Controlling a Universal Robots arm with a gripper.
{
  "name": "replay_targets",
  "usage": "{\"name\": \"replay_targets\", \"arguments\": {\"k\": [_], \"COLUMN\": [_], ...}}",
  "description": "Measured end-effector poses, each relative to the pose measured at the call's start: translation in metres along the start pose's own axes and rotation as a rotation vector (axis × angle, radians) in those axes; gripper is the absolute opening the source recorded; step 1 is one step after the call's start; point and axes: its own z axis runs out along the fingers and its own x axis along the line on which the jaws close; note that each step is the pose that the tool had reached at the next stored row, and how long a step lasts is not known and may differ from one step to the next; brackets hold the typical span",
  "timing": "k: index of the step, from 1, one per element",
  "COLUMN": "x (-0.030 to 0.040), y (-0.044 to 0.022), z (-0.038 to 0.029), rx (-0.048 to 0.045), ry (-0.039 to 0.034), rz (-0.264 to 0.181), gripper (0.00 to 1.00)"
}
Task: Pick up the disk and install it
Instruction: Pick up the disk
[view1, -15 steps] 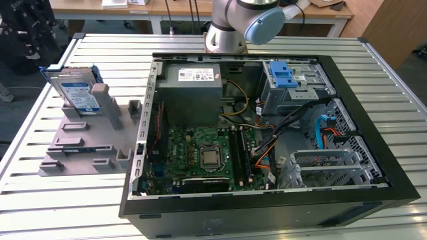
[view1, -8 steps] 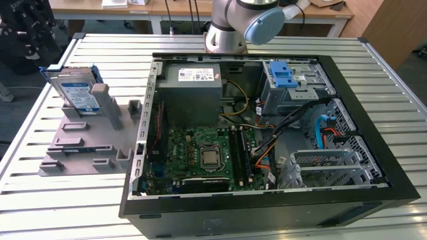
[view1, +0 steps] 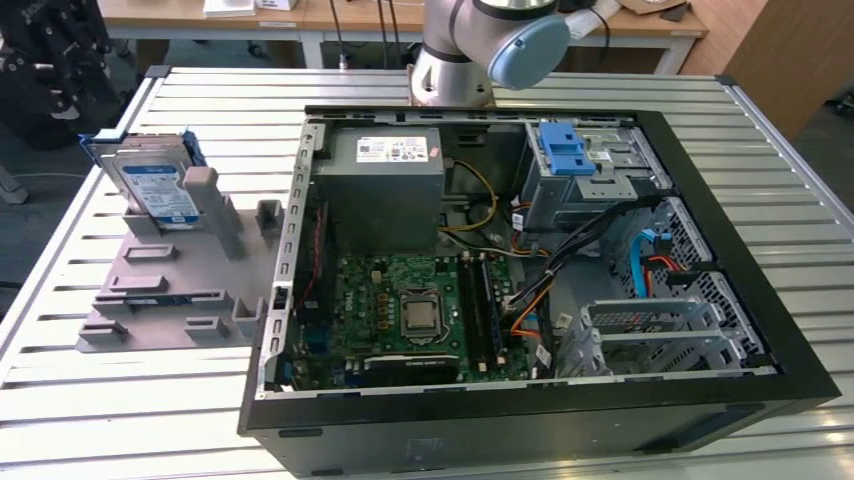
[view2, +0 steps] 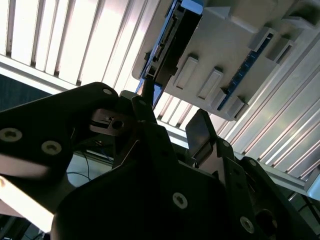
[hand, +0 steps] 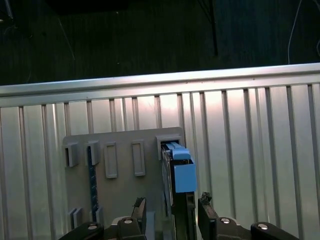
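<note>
The disk stands on edge in a grey holder on the slatted table, at the exterior view's left, outside the computer case. Its blue-and-white label faces the camera and a blue bracket runs round its edges. In the first wrist view the disk is seen edge-on, and my gripper is open with one finger on each side of that edge and some distance off. The second wrist view has the disk beyond the open gripper. Nothing is held.
The open case holds a grey power supply box, a motherboard, loose cables and a blue-latched drive cage at the far right. The arm's base stands behind the case. The holder has several raised slots.
</note>
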Motion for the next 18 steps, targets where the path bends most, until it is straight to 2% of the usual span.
{"name": "replay_targets", "arguments": {"k": [18], "x": [-0.0004], "y": [0.0074], "z": [0.0086], "rx": [-0.0004], "ry": [0.0003], "rz": [-0.011], "gripper": [0.53]}}
